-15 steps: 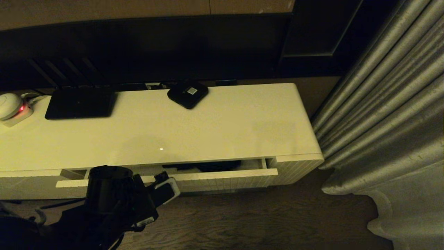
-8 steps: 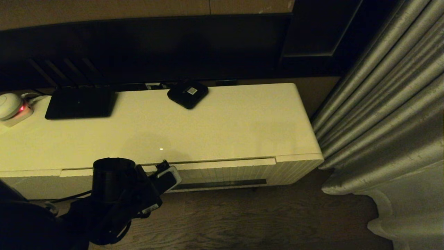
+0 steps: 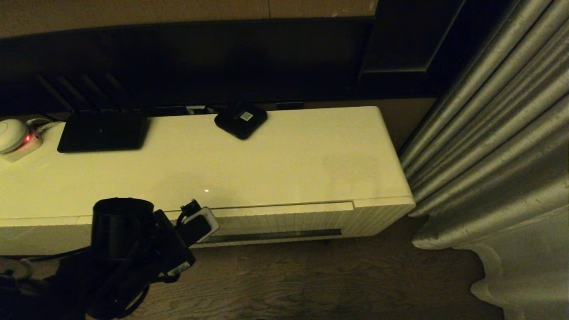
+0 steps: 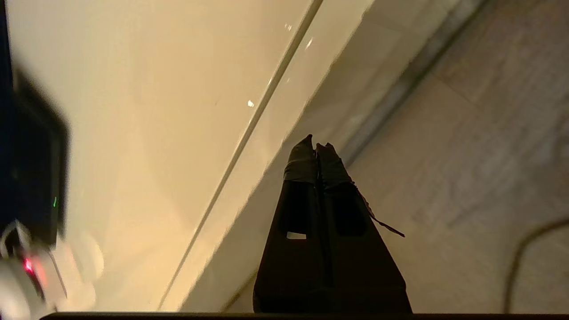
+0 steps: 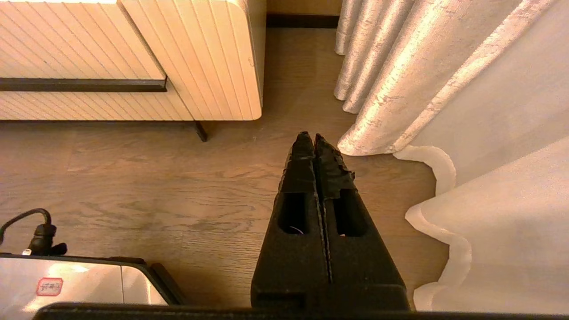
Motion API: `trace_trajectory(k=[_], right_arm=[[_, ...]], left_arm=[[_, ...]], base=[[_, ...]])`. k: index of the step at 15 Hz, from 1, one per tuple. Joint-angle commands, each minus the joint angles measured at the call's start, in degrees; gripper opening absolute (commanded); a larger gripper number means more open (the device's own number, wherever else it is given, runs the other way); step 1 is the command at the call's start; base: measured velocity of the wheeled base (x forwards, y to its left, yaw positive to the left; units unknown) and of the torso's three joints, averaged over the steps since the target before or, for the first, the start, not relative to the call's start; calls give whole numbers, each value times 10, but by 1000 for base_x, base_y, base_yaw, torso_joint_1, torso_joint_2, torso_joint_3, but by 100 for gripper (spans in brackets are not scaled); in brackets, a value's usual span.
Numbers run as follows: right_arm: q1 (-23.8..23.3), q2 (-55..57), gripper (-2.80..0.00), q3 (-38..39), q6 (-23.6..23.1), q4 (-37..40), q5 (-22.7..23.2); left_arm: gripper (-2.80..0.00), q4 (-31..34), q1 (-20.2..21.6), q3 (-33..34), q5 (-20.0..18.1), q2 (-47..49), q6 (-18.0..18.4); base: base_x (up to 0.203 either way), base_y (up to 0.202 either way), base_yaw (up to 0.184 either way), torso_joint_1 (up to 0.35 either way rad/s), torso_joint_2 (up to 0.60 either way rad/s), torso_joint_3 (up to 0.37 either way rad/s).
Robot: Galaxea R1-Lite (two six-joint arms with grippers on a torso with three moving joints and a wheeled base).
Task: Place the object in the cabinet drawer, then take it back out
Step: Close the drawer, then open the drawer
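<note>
The cream-white ribbed cabinet drawer is shut flush with the cabinet front, its dark handle slot showing below. The black umbrella is hidden from every view. My left gripper is shut and empty, hovering just in front of the drawer's left end; in the left wrist view its tips point at the drawer front. My right gripper is shut and empty, parked low over the wood floor to the right of the drawer; the head view does not show it.
On the cabinet top lie a flat black device, a small black box with a white label and a white round unit with a red light. A grey curtain hangs at the right. The robot base sits near the floor.
The drawer went from partly open, with a dark shape inside, to fully shut. My left gripper followed it in, then shifted a little left along the front.
</note>
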Motion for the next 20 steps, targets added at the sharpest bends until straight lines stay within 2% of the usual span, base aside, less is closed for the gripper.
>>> trace_trajectory(k=[1,4,7,8,9,10,11,15,17,19,20], right_arm=[[0,0,-280,0,0,0,0],[0,0,-280,0,0,0,0],[0,0,-280,1,0,0,0],[0,0,-280,0,0,0,0],[0,0,-280,0,0,0,0],[0,0,-280,0,0,0,0],[0,0,-280,0,0,0,0],[0,0,-280,0,0,0,0],[0,0,-280,0,0,0,0],[0,0,-280,0,0,0,0],[0,0,-280,0,0,0,0]], left_arm=[[-280,87,0,0,-2,-92,-10],[-280,195,-1,3,-28,-177,-18],[-280,372,-1,9,-53,-308,-58],[-280,438,0,10,-57,-350,-82],[-280,511,0,12,-61,-386,-122],[-280,568,0,12,-63,-415,-195],[-280,594,0,12,-63,-440,-247],[-280,614,18,34,-41,-522,-357],[-280,625,22,45,-15,-549,-439],[-280,632,29,50,1,-569,-473],[-280,638,44,52,9,-571,-484]], base=[[0,0,0,0,0,0],[0,0,0,0,0,0],[0,0,0,0,0,0],[0,0,0,0,0,0],[0,0,0,0,0,0],[0,0,0,0,0,0],[0,0,0,0,0,0],[0,0,0,0,0,0],[0,0,0,0,0,0],[0,0,0,0,0,0],[0,0,0,0,0,0]])
